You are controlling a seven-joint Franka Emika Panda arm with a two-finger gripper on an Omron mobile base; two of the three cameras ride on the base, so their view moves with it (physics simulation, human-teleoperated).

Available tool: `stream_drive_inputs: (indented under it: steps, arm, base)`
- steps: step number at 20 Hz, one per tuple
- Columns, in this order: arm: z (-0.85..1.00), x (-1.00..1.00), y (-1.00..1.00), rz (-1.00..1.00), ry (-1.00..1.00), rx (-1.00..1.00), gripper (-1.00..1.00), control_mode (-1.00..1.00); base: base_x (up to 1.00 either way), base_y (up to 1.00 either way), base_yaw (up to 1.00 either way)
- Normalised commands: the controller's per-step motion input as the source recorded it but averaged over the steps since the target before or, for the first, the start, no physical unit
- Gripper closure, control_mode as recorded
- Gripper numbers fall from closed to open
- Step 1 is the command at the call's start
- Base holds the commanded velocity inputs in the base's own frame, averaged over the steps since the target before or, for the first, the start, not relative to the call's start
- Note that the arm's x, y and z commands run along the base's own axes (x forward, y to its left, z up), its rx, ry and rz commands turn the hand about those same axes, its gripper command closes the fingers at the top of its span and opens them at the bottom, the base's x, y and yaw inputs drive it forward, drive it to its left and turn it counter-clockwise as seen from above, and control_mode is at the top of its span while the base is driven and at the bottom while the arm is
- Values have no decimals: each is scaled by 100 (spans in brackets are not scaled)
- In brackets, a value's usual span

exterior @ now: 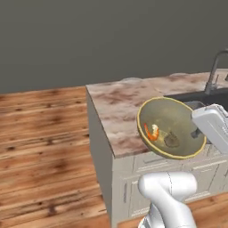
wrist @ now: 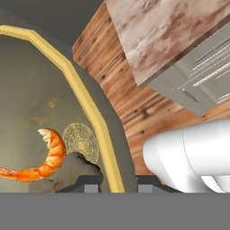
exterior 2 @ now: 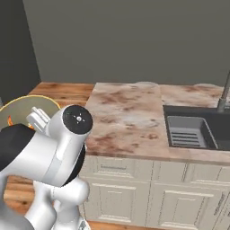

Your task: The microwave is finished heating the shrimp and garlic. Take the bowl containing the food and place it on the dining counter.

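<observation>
**Bowl held aloft beside the dining counter**

We see our gripper clamped shut on the rim of the bowl, fingers either side. The bowl tilts steeply in the air, with the shrimp at 9 o'clock of the garlic. Beyond, at 1 o'clock, lies the dining counter with its dark sink.

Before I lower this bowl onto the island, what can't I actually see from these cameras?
- Gripper on the bowl rim: fingertips in view near the hand view's bottom edge.
- Bowl in the right base view: mostly behind the arm.
- Garlic: partly cut off in the hand view.
- Tap: cropped by the left view's edge.
</observation>
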Motion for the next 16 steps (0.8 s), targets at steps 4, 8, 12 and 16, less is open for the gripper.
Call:
stream_drive_inputs:
  steps: [4, 8, 12, 16]
  arm:
    - [0, 0, 0, 0, 0, 0, 100, 100]
    - [0, 0, 0, 0, 0, 0, 100, 100]
    - [0, 0, 0, 0, 0, 0, 100, 100]
    - [0, 0, 0, 0, 0, 0, 100, 100]
  base:
    - [9, 100, 5]
    - [47, 100, -19]
    - [85, 100, -53]
    - [100, 95, -64]
